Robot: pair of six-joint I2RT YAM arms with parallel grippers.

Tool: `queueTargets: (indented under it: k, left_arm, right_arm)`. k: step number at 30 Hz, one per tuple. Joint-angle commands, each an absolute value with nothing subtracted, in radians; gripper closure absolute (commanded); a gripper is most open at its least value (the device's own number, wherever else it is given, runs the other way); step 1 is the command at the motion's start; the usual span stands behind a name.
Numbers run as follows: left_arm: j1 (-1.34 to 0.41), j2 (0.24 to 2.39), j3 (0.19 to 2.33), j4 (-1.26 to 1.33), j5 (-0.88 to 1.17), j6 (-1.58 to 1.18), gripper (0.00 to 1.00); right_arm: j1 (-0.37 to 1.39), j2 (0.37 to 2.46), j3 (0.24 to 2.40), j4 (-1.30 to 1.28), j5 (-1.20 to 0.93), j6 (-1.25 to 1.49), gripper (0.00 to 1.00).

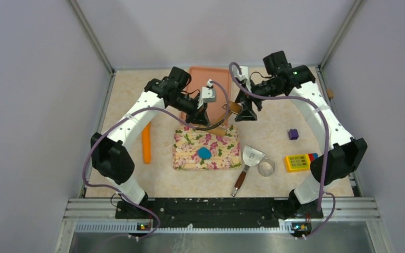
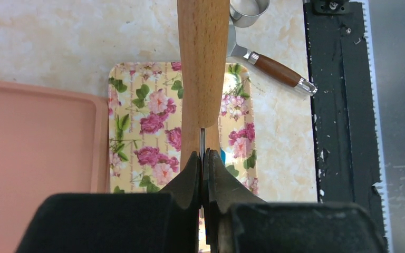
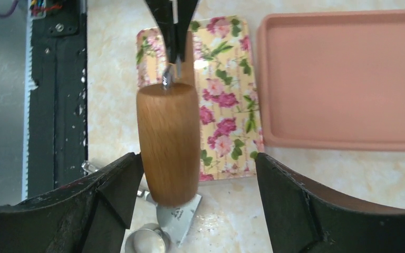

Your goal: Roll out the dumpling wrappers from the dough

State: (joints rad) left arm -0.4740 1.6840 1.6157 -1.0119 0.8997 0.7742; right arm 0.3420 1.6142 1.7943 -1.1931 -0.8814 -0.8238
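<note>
Leftmost, the left gripper point(image 2: 202, 158) is pinched tight on the thin metal axle at the end of the wooden rolling pin point(image 2: 203, 63), which hangs above the floral mat point(image 1: 187, 142). The dough point(image 1: 204, 153), a small blue lump, lies near the mat's middle. Rightward, the right gripper point(image 3: 198, 161) stands spread wide, one finger on either side of the pin's barrel.

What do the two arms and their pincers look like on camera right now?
Both the left arm and right arm have white links between bulky black joints, with a greyish-purple cable looping alongside each. The left pincer and right pincer are matte black and wedge-shaped. A small green light glows on the right arm.
</note>
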Motion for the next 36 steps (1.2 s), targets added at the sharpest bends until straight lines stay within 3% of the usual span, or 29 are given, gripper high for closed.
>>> queueTargets:
  k: [1, 5, 10, 18, 23, 25, 27, 28, 30, 34, 36]
  left_arm:
    - [-0.496, 1.651, 1.663, -1.033, 0.935, 0.902, 1.00]
    - [-0.516, 1.657, 1.677, -1.011, 0.916, 0.881, 1.00]
    - [-0.518, 1.645, 1.673, -0.936, 0.931, 0.803, 1.00]
    - [-0.518, 1.644, 1.669, -0.918, 0.925, 0.783, 1.00]
    - [-0.518, 1.644, 1.666, -0.908, 0.913, 0.771, 1.00]
    - [-0.518, 1.641, 1.658, -0.898, 0.905, 0.763, 1.00]
    - [-0.517, 1.633, 1.642, -0.882, 0.891, 0.746, 1.00]
    - [-0.517, 1.626, 1.627, -0.872, 0.876, 0.736, 0.97]
    - [-0.516, 1.607, 1.591, -0.850, 0.819, 0.693, 0.67]
    - [-0.491, 1.509, 1.432, -0.767, 0.756, 0.614, 0.31]
    - [-0.462, 1.422, 1.297, -0.622, 0.725, 0.489, 0.22]
  right_arm:
    - [0.401, 1.605, 1.745, -1.105, -0.900, -0.900, 0.20]
    - [0.460, 1.620, 1.742, -1.059, -0.903, -0.865, 0.24]
    - [0.474, 1.630, 1.719, -1.061, -0.926, -0.818, 0.37]
    - [0.475, 1.632, 1.707, -1.095, -0.914, -0.812, 0.50]
    - [0.474, 1.668, 1.746, -1.141, -0.911, -0.818, 0.74]
    - [0.474, 1.691, 1.772, -1.176, -0.910, -0.822, 0.95]
    - [0.474, 1.712, 1.791, -1.204, -0.907, -0.808, 1.00]
    - [0.474, 1.715, 1.793, -1.203, -0.902, -0.793, 1.00]
    - [0.471, 1.701, 1.767, -1.132, -0.867, -0.711, 1.00]
    - [0.430, 1.619, 1.630, -0.893, -0.804, -0.388, 1.00]
    - [0.416, 1.579, 1.567, -0.804, -0.743, -0.231, 1.00]
